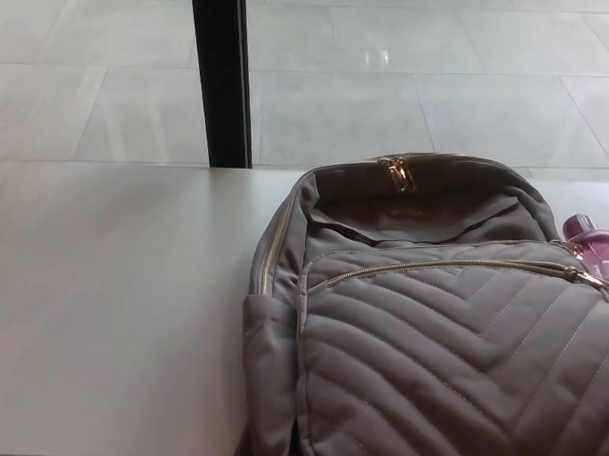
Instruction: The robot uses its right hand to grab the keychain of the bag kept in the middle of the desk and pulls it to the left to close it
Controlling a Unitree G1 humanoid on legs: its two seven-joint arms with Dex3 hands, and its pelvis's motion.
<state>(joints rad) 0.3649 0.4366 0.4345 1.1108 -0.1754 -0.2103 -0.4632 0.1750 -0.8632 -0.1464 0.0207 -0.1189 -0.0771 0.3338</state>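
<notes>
- Head view: the grey quilted bag (431, 332) lies on the white desk (111, 311), right of its middle, with its top near the far edge.
- Its main compartment is zipped shut, and the gold zipper pull (397, 173) sits at the top of the bag.
- A pink bottle (596, 248) touches the bag's right side.
- Neither hand shows, so I cannot tell its state.
</notes>
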